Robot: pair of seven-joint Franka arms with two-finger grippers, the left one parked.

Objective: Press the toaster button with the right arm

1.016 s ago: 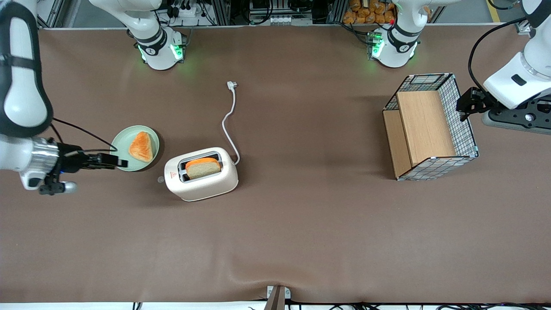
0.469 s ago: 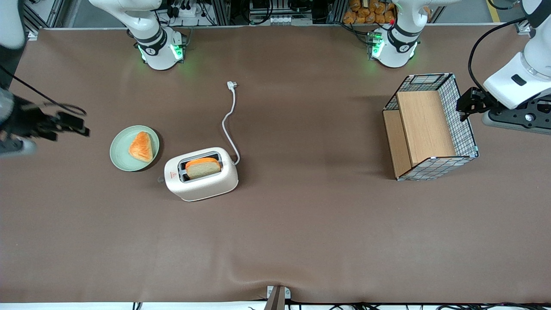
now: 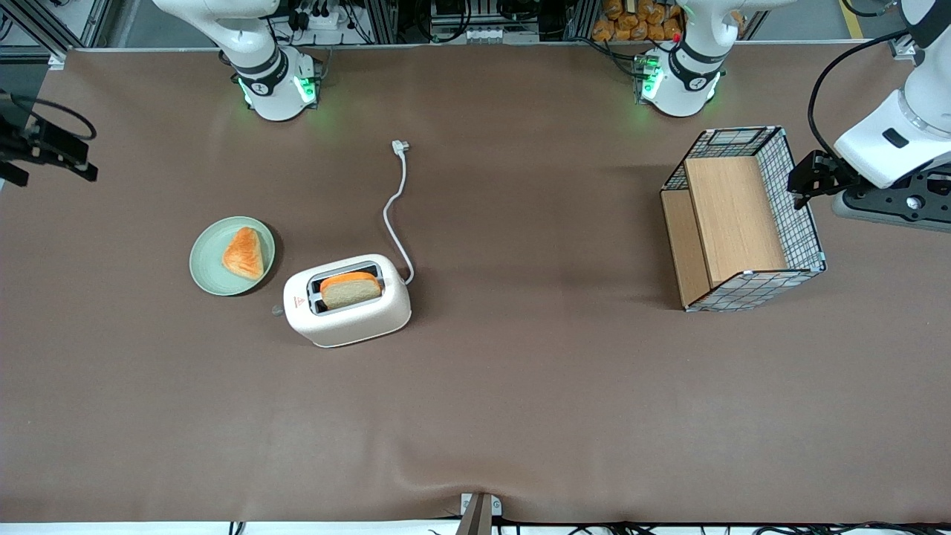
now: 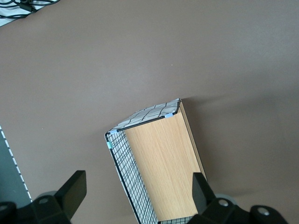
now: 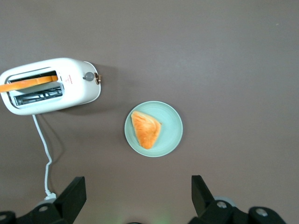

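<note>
One white toaster (image 3: 347, 300) stands on the brown table (image 3: 520, 401), with one slice of bread (image 3: 351, 290) upright in one of its two slots. Its one grey button (image 3: 276, 310) sticks out of the narrow end that faces the working arm's end of the table, next to a small red mark. One white cord (image 3: 397, 215) winds away from the toaster, farther from the front camera, and ends in a plug (image 3: 401, 147).

Just beside the button end sits one pale green plate (image 3: 208, 260) carrying one orange triangular pastry (image 3: 244, 253).

The right arm's gripper (image 3: 56, 152) hangs high at the working arm's edge of the table, well apart from the toaster and plate. In the wrist view its two black fingers (image 5: 70, 198) stand wide apart, holding nothing.

Toward the parked arm's end rests one wire-mesh basket (image 3: 799, 215) with wooden panels inside.
</note>
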